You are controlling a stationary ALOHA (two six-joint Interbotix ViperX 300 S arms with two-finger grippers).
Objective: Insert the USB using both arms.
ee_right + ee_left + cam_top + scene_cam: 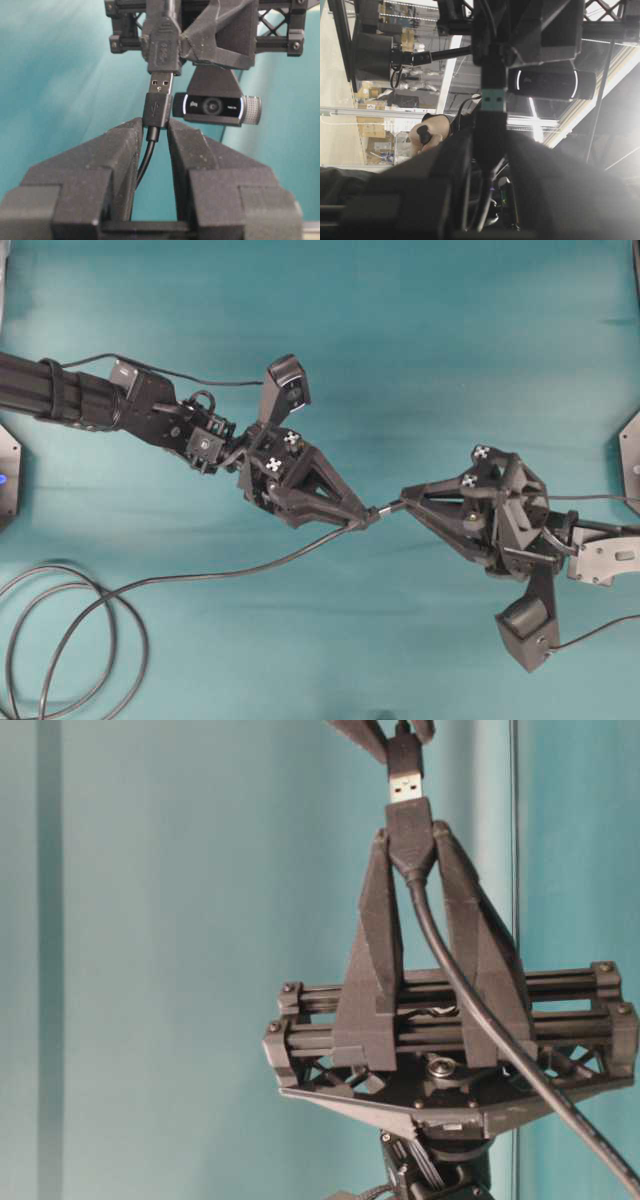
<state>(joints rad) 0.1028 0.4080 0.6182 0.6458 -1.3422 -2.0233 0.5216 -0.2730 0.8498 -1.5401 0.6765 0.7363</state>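
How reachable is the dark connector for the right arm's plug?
Probably yes: the USB in the right gripper sits at the mouth of the dark connector the left gripper holds, nothing between.

The USB [160, 81] plug is bright, smooth metal, ending a matt black plastic housing. The connector facing it [161, 49] is dull black plastic with a moulded logo. The gripper fingers [120, 150] look like matt, slightly grainy black plastic, dusted with pale specks. The cable [220, 568] is smooth dark rubber. The table [420, 340] has a teal, matt, cloth-like cover, faintly creased.
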